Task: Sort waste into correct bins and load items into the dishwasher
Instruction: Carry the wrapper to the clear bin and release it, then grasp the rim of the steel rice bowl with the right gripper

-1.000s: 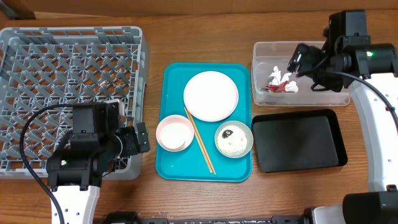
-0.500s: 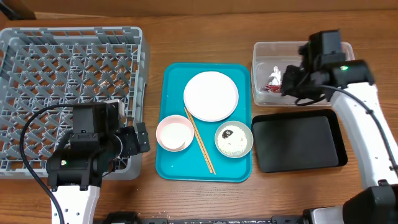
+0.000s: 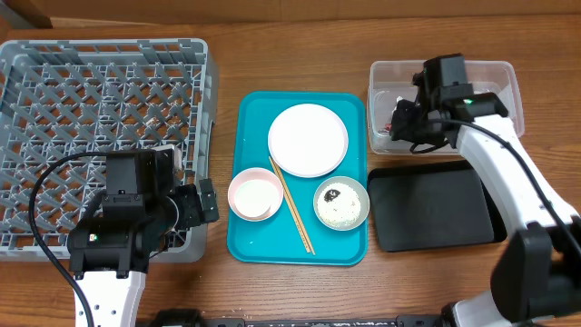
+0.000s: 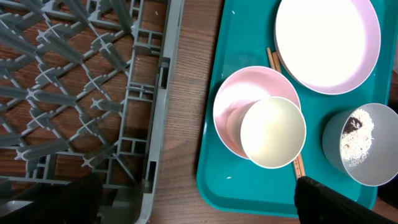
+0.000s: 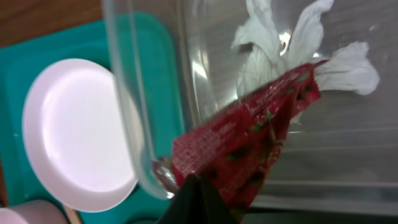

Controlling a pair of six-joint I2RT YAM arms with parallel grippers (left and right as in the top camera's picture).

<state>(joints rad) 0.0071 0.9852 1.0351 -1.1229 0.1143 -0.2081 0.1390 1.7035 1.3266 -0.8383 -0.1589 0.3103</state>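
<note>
A robotics test bench is indicated: cabled arms [image 3: 118, 232] and a grey dish rack [image 3: 109, 44] are placed beside a teal tray [image 3: 254, 123].

Clear glossy plastic tub [image 3: 505, 100]; crinkled red wrapper [image 5: 249, 134]; wood table [image 3: 290, 54].

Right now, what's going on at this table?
The right fingers are at the end of the clear tub nearest the teal tray, close to the red wrapper and its white paper; whether they grip it can't be told. The left fingers hang open by the dish rack, holding nothing. The plate, pink bowl, rice bowl and chopsticks lie on the teal tray.
</note>
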